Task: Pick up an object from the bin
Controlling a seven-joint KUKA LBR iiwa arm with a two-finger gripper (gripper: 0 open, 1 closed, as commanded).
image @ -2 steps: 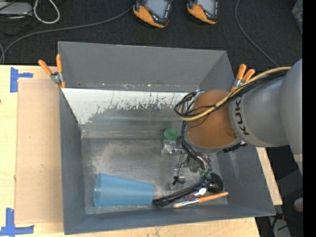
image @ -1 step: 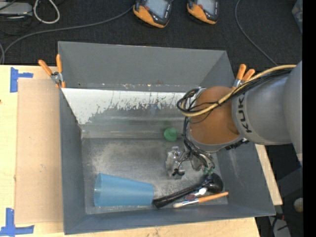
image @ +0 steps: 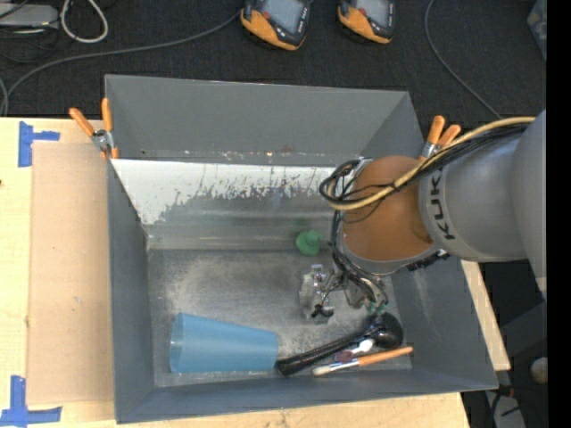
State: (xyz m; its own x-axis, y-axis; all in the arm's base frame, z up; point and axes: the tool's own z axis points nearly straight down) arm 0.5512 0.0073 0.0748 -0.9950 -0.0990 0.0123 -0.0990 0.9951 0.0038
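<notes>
Arm (image: pixel 486 199) reaches in from the right, orange wrist cover (image: pixel 384 226) tipped downward. Gripper (image: pixel 319 300) hangs low over the bin (image: pixel 259 123) floor, up-right of the blue cup (image: pixel 223 346); open or closed, cannot tell. Black ladle (image: pixel 343 346) lies just right of the cup, nearest the gripper. Arm casing reads "KUK".

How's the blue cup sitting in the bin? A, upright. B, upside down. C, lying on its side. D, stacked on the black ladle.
C: the blue cup lies on its side on the bin floor, wide end toward the view's left.
</notes>
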